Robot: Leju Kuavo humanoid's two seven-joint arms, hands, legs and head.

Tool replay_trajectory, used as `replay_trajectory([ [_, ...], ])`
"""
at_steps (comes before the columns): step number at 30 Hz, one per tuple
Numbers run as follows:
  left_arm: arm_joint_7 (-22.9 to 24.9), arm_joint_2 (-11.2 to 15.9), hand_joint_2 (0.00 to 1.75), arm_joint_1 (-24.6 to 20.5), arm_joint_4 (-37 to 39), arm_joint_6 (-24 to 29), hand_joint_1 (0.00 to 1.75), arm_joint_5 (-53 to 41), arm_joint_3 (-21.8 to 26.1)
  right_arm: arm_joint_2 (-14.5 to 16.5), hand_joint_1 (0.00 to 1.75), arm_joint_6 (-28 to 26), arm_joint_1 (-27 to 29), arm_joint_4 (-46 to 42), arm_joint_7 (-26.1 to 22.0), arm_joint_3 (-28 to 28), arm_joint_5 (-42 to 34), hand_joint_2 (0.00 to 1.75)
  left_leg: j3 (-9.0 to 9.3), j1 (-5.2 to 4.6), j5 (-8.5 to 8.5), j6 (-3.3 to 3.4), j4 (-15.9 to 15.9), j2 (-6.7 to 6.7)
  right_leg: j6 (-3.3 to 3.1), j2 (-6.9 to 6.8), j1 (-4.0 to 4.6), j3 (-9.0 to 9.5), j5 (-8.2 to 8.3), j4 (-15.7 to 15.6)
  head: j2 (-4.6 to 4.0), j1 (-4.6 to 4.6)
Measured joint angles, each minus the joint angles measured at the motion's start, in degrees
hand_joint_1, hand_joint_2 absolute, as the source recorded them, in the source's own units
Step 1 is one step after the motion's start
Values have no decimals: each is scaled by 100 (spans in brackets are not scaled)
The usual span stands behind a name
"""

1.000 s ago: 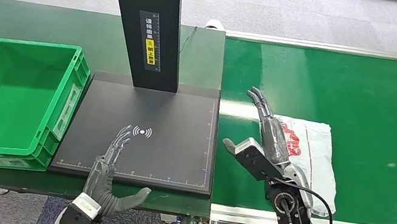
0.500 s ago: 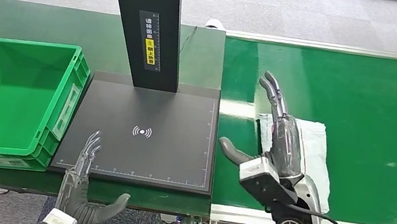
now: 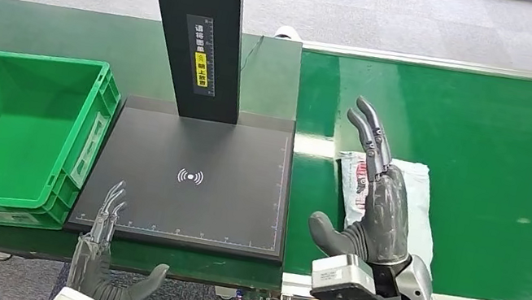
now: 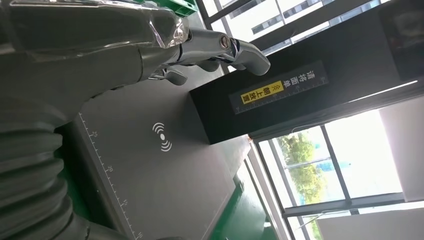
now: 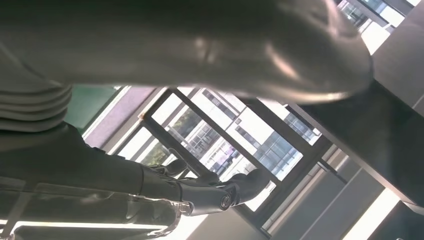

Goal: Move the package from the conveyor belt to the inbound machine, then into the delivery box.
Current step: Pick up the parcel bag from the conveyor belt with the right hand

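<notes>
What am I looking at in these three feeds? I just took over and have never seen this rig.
The wide picture is the robot's head camera, looking down. Its right hand hovers open above a white package on the green conveyor belt. Its left hand hangs open at the table's near edge, holding nothing. The black plate with the pillar is the inbound machine; the green delivery box beside it is empty. The other two pictures come from tilted wrist cameras behind each hand.

I see my right hand (image 3: 380, 211) as dark grey rubbery fingers on a silver wrist block with a looping black cable, my left hand (image 3: 96, 273) matching.
</notes>
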Motion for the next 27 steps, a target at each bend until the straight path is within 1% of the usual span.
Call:
replay_trajectory([
  [4, 49, 19, 175, -60, 0, 19, 0, 43, -65, -24, 0, -3, -174, -45, 14, 13, -120, 0, 1, -1, 0, 1, 0, -1, 0, 0, -1, 3, 1, 0, 0, 2],
  [10, 71, 22, 175, -183, 0, -57, 0, 56, -80, -38, 0, 79, -621, -151, 431, 44, 1, 0, 7, 0, 2, 0, 0, -1, 0, 0, 0, 5, 2, 0, 0, 1],
  [14, 74, 28, 175, -211, 0, -80, 0, 56, -80, -54, 0, 105, -783, -172, 492, 67, 3, 0, 6, 0, 2, 0, 0, -1, 0, 0, 0, 5, 1, 0, 0, 2],
  [17, 76, 33, 175, -231, 0, -143, 0, 60, -79, -83, 0, 75, -814, -173, 506, 85, 3, 0, 5, 0, 2, 0, 0, -1, 1, 0, 0, 4, 1, 0, 0, 2],
  [23, 65, 61, 175, -341, 20, -279, 0, 93, -54, -137, 0, -152, -788, -173, 625, 138, 134, 0, 5, 0, 1, 0, 0, -2, 0, -1, 0, 4, 1, 0, 0, 1],
  [27, 37, 46, 175, -420, 107, -232, 0, 96, 18, 22, 0, -175, -466, -242, 461, 142, 510, 0, 6, 1, 1, 0, 0, -2, 0, -3, 1, 4, 1, 0, 0, 1],
])
